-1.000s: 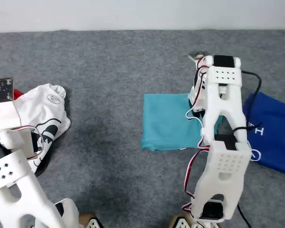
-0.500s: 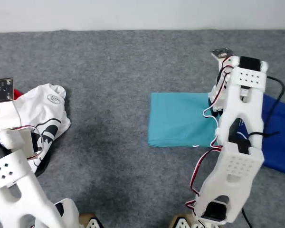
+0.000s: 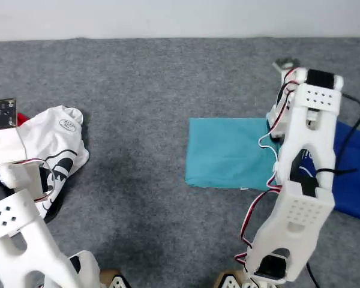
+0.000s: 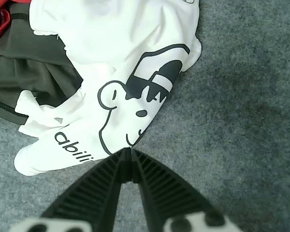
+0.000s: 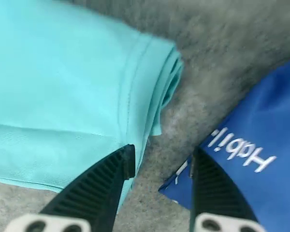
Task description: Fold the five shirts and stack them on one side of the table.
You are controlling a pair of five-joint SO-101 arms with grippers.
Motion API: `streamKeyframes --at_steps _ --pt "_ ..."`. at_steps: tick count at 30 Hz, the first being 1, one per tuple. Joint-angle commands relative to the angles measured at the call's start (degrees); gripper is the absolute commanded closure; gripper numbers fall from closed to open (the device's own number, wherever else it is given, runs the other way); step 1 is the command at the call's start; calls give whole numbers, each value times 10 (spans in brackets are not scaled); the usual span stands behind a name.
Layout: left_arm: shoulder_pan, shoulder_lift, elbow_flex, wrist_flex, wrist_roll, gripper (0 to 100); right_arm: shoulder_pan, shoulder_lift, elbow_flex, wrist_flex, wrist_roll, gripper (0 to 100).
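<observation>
Grey carpeted table [image 3: 144,90], five shirts [image 3: 225,153], left gripper [image 4: 130,155] pressed together, right gripper [image 5: 162,154] spread

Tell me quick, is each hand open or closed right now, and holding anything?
Left hand: closed, holding nothing, near the crumpled white printed fabric shirt.
Right hand: open, empty, over the edge of the folded teal fabric shirt.

Shirts on both sides of the right claw, a heap ahead of the left.
The right claw [image 5: 163,151] hangs over a strip of table [image 3: 138,90] with the folded shirt [image 5: 63,87] just to its left and the lettered shirt [image 5: 251,159] just to its right. Ahead of the left claw [image 4: 130,152], at its tips, the cartoon-print shirt [image 4: 121,72] lies partly on another garment [image 4: 34,82].
</observation>
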Motion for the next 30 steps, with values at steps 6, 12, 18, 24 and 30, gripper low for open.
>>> streamKeyframes --at_steps 6,12,18,24,30 --pt "3 -11 -3 0 -4 995 -28 -6 -37 -53 -6 976" --pt "3 -11 -3 0 -4 995 21 92 -38 -160 25 988" --pt "3 -11 -3 0 -4 995 33 165 -55 -198 25 989" --pt "3 -11 -3 0 -4 995 8 120 -178 -58 22 989" --pt "3 -11 -3 0 -4 995 -28 99 -232 51 21 989"
